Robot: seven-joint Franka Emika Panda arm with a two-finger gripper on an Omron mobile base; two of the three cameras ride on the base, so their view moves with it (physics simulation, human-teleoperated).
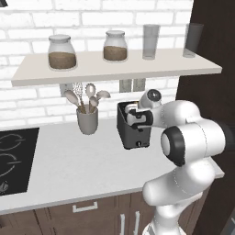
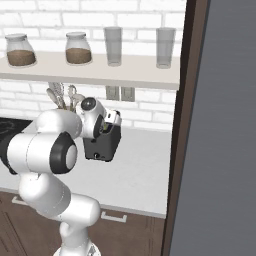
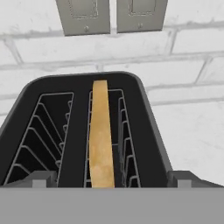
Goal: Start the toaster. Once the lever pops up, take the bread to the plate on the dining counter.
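In the left base view the dark grey toaster [image 1: 133,125] stands on the white kitchen counter [image 1: 82,170] against the white brick wall, with a small round knob low on its front. The white arm reaches in from the lower right and its gripper [image 1: 136,120] hangs right over the toaster's top, hiding the slots. Just left of the toaster sits a grey utensil cup [image 1: 87,119] holding spoons and a whisk, and the black cooktop [image 1: 13,160] lies at the far left of the counter. On the shelf [image 1: 114,66] above stand two lidded jars [image 1: 62,53] of brown grains and two empty drinking glasses [image 1: 150,41].

In the right base view the arm rises from the lower left and the gripper [image 2: 106,128] sits over the toaster [image 2: 102,144] — the hand covers most of its top. The utensil cup is largely hidden behind the arm; only the utensils [image 2: 62,96] show above it. Two wall outlets [image 2: 120,93] sit on the brick just behind.

The hand view looks down at a slant into the toaster [image 3: 151,131]. The bread [image 3: 101,135] stands on edge in the right-hand slot, while the left slot shows only its wire guides. The two finger tips [image 3: 43,179] stand wide apart at the bottom edge, one over the left slot, one outside the right slot — the hand is open and grips nothing. The outlets [image 3: 111,15] show at the top.
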